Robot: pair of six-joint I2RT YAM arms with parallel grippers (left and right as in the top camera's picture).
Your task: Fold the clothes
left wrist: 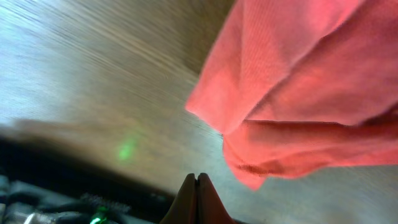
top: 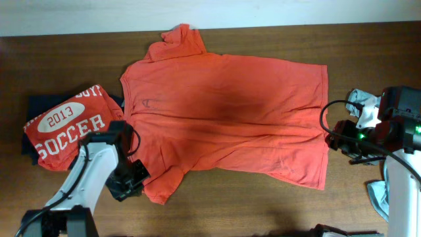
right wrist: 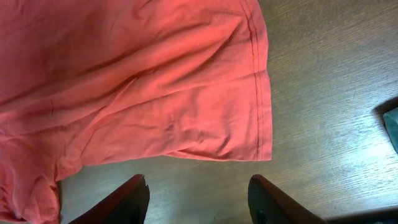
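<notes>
Overhead cam: the big orange-red shirt lies spread flat across the ctr of the bench. Its collar is toward the left and its hem toward the right. One sleeve points to the far edge, and the near sleeve sits at lower left.

My left end effector is right at that near sleeve. From above I can't tell if it touches the cloth or is just v. close. On the left wrist cam its fingers are clenched tight together w/ nothing btwn them. The bunched sleeve cloth is just ahead of the tips, not in the grip.

My right end effector hovers over bare wood just off the shirt's hem corner. Its fingers are spread apart, released, holding nothing.

Left of the spread shirt is a folded orange-red shirt w/ the white SOCCER lettering facing up. It lies on a dark navy one, whose edges show around it. A pale grey-blue one is at the far right, partly hidden by my right arm.
</notes>
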